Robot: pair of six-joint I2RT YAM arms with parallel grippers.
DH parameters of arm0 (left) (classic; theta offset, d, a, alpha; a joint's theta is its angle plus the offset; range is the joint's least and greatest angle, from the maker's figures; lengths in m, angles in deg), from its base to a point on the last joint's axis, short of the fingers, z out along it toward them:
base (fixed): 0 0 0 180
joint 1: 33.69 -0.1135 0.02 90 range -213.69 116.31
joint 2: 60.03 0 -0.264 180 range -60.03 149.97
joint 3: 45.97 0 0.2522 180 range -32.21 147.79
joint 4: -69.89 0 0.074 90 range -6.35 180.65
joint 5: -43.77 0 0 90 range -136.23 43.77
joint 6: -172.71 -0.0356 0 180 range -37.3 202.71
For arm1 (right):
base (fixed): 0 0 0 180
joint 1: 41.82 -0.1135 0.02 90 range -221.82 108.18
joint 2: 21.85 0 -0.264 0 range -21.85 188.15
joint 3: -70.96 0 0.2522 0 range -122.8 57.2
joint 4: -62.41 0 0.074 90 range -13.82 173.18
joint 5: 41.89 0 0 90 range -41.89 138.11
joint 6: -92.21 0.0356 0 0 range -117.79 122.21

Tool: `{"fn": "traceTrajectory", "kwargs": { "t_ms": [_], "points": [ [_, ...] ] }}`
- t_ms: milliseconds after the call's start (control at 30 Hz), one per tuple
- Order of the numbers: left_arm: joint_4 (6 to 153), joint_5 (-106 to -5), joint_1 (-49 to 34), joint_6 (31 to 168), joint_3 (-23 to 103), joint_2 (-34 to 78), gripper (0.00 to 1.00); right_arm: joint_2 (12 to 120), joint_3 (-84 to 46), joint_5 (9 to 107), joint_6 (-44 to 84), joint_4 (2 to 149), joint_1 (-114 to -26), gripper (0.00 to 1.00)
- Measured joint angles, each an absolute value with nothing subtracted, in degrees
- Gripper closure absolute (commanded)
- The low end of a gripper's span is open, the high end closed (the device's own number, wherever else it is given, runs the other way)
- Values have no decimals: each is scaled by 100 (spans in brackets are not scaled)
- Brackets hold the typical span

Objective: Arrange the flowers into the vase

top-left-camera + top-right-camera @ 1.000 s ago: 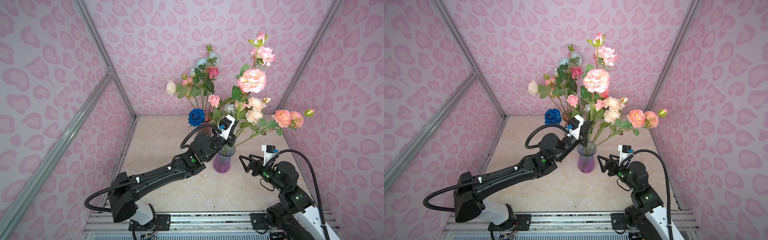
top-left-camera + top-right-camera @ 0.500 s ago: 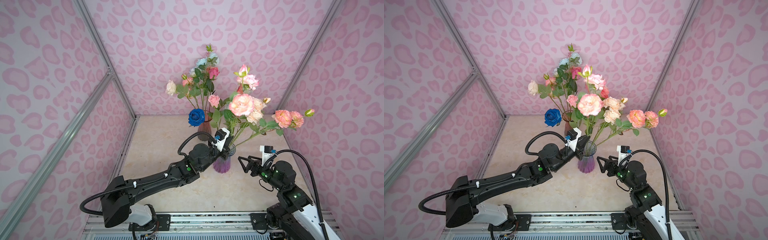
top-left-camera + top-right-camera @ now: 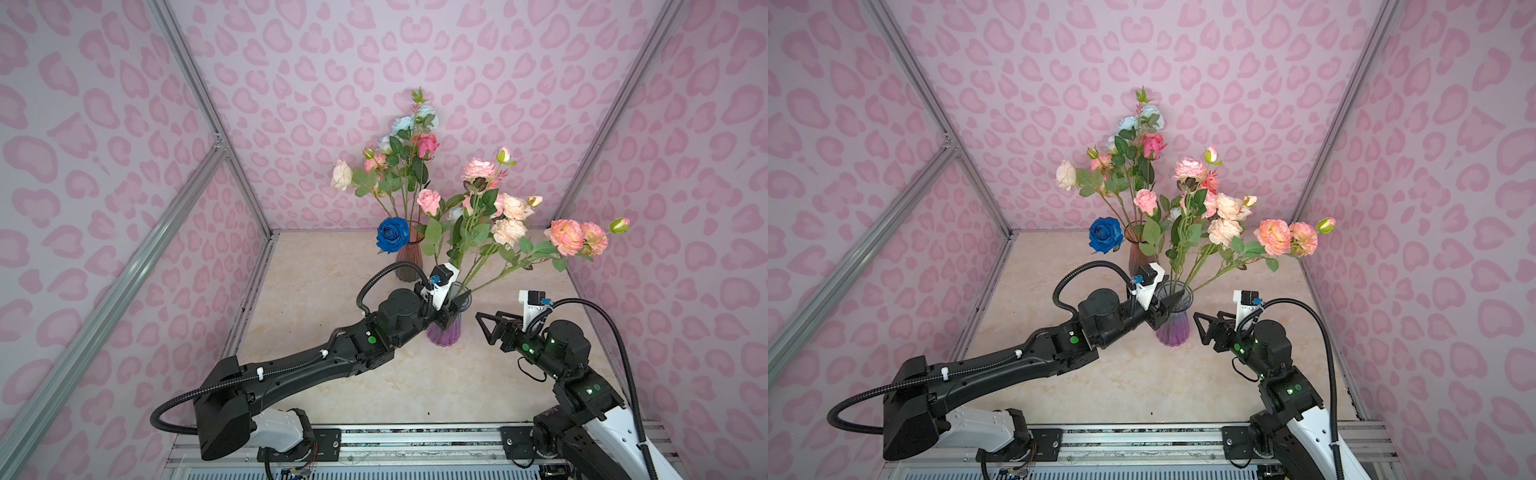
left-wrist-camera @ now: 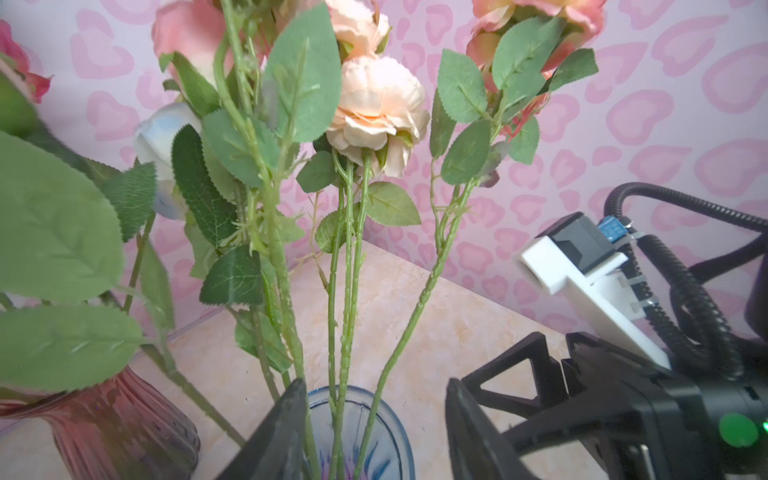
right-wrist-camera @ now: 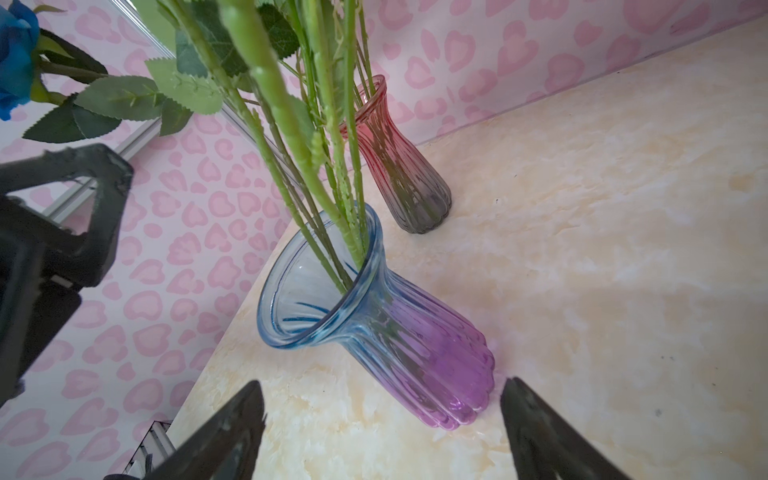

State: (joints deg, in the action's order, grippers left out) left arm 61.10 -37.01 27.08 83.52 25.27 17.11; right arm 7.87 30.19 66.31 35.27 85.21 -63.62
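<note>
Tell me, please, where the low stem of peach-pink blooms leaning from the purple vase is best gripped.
Probably its bare lower stem just above the vase, from the right with the open right gripper: it slants rightward, and leaves crowd it higher.

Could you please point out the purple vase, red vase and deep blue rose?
purple vase (image 5: 436,370): right wrist view, ribbed lower body.
red vase (image 5: 401,170): right wrist view, ribbed body.
deep blue rose (image 3: 392,234): in a top view, bloom centre.

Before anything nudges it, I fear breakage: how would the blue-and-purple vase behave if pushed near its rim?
Likely tippy: the long stems tower over the blue-and-purple vase and lean out sideways. It looks like smooth ribbed glass, so it is probably fragile, and apt to slide on the glossy tabletop.
</note>
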Motion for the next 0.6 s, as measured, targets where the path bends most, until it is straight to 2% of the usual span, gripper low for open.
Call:
{"fn": "traceTrajectory", "kwargs": {
  "t_ms": [433,600],
  "points": [
    [6797,-3931,2846,8457,1742,485,45,911,2965,6613,3520,8526,-6430,11],
    [6932,-3465,2850,8615,948,-293,46,804,2965,6546,3503,8620,-6535,11]
  ]
}}
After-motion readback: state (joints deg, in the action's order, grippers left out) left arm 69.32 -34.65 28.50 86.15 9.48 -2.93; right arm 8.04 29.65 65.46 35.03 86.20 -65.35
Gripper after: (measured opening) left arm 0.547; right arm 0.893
